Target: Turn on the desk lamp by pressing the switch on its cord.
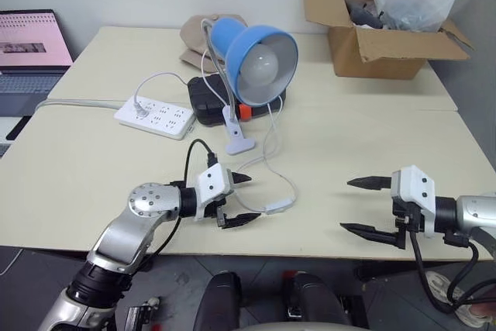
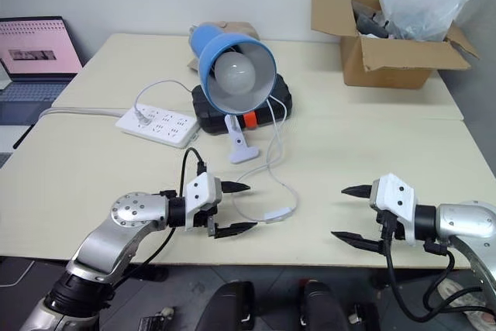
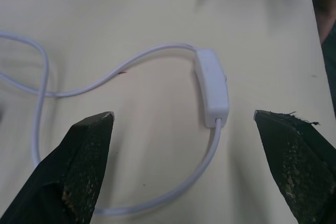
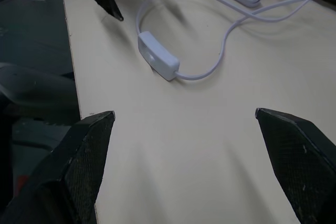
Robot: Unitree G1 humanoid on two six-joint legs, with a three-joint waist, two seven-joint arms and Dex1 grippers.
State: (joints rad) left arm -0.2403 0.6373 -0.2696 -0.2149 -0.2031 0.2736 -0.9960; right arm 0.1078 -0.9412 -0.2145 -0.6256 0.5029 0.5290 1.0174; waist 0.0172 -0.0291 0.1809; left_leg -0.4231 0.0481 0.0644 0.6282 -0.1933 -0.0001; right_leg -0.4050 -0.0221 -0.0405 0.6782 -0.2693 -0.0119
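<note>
Left eye view: the desk lamp (image 1: 260,56) is seen at table centre-rear, blue shade tilted toward the camera, bulb unlit; its white clip base (image 1: 239,143) is set on the table (image 1: 372,145). The cord (image 1: 271,156) is run from the lamp toward the front edge in loose loops; the switch (image 1: 278,208) is laid flat near the front edge. The left gripper (image 1: 242,198) is held w/ fingers spread, tips just beside the switch on its left, not touching. The right gripper (image 1: 356,205) is held over the front-right of the table, fingers spread wide, nothing between them, well apart from the switch. A white power strip (image 1: 155,116) is placed at left-rear; a black case (image 1: 213,102) is seen behind the clip base; a cardboard box (image 1: 380,40) is seen at rear right; a laptop (image 1: 31,52) is seen at far left.

Right eye view: same layout is shown.

Left wrist view: the switch (image 3: 211,88) is seen lying between and beyond the two black fingers (image 3: 86,166); no contact is made; cord is attached at both ends.

Right wrist view: the switch (image 4: 157,62) is seen on the table ahead; the left gripper's tips are seen just beyond it; own fingers (image 4: 86,166) are spread, empty.
</note>
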